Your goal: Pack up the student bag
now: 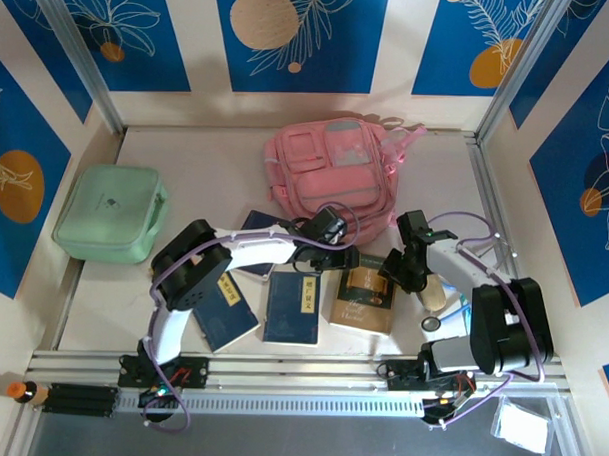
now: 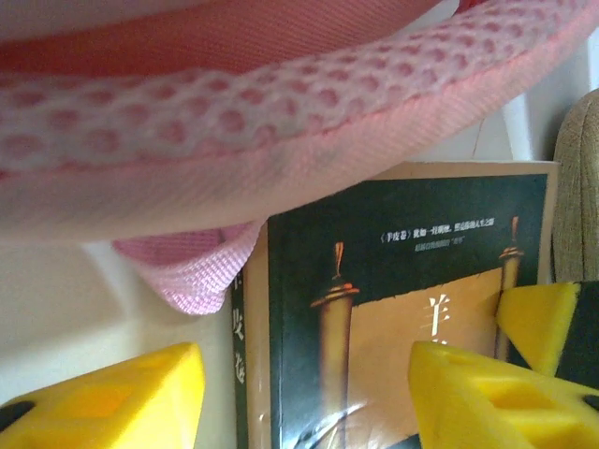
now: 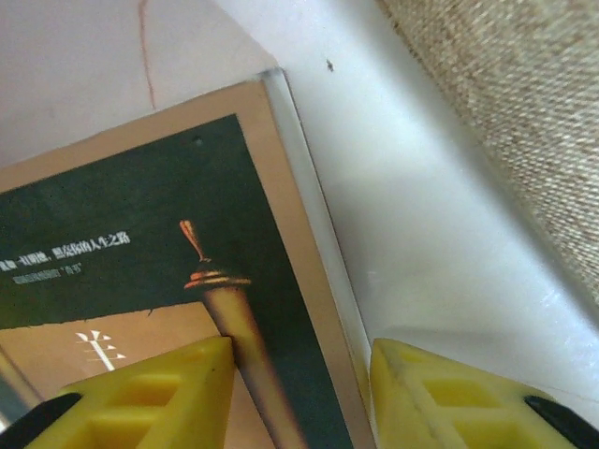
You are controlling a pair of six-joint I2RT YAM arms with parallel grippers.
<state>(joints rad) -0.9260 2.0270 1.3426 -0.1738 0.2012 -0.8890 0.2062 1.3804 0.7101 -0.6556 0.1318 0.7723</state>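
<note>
The pink student bag lies at the back centre of the table, and its mesh edge hangs close above the left wrist camera. A dark green and tan book lies flat just in front of it. My left gripper is at the book's left edge. It is open, with the spine between the yellow fingers. My right gripper is at the book's right edge. It is also open, one finger over the cover and the other beside the page edge.
A mint-green case sits at the far left. Two blue books lie in front of the left arm, a third behind it. A beige fabric item lies close to the book's right. Small items sit near the right base.
</note>
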